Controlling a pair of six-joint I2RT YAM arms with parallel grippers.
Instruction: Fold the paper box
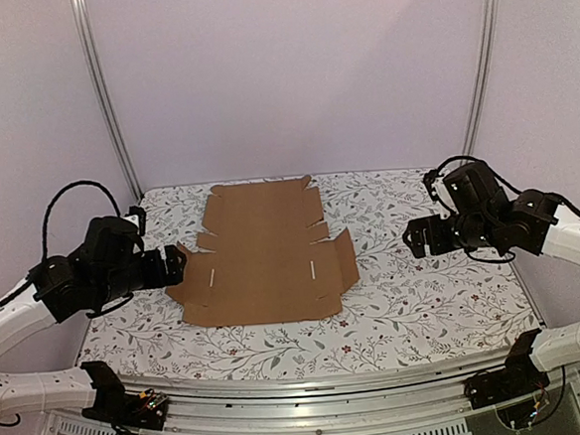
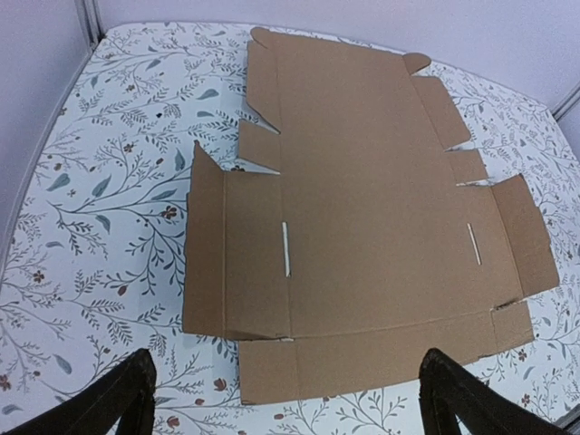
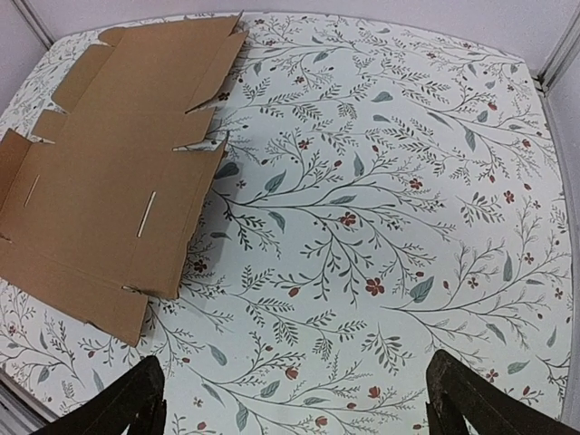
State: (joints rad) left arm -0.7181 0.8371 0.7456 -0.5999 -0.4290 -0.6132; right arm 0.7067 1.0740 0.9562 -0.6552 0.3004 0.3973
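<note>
Box [image 1: 268,254]: lies unfolded as a flat sheet on the middle of the table [image 1: 425,298]. No wall is raised into place. Its near strip [image 2: 362,358] lies flat toward the table's near edge.

Left end effector [image 1: 174,266]: held above the table's left side, pointing inward. Jaws wide, nothing between them. In its wrist view the whole sheet lies below and beyond the fingers, so it is clear of the cardboard.

Right end effector [image 1: 416,239]: held above the table's right side, well apart from the sheet. Jaws wide, empty.

Mid-table: the left flap [image 2: 207,254] and right flap [image 2: 526,236] tilt slightly up along their creases. Two slits [image 2: 286,249] show in the base panel.

Toward the table's far edge: the lid panel [image 2: 353,100] with its small tabs lies flat.

Assessment: folding has not begun; this is the approach to the first fold.

Next move, as judged: one end effector should descend to a tilted flap and get a finger under its free edge. It should then turn the flap upright along the crease while the other pins the base panel. Risk: the light sheet may slide across the table.
</note>
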